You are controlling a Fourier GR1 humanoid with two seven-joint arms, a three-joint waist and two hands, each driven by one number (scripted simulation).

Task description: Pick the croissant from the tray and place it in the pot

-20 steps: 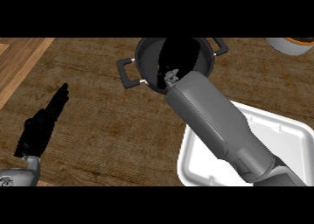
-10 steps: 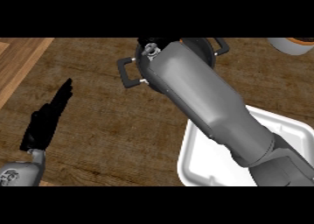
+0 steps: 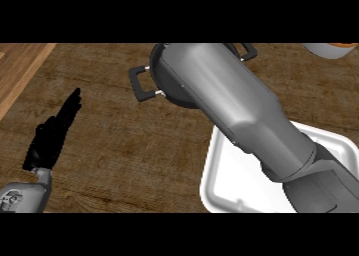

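Croissant is hidden from us: our right forearm (image 3: 241, 120) covers the pot (image 3: 156, 85) at upper centre, hand unseen, grip unknowable. Tray (image 3: 219, 185) lower right looks bare, so placing seems near. Left hand (image 3: 53, 137) rests straight-fingered.

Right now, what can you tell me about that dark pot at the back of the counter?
The pot is dark and round, and looks like metal, with a black loop handle on its left side and another showing at its upper right. It stands upright on the wooden counter, up and left of the white tray. The robot's grey right forearm reaches across it, hiding its inside.
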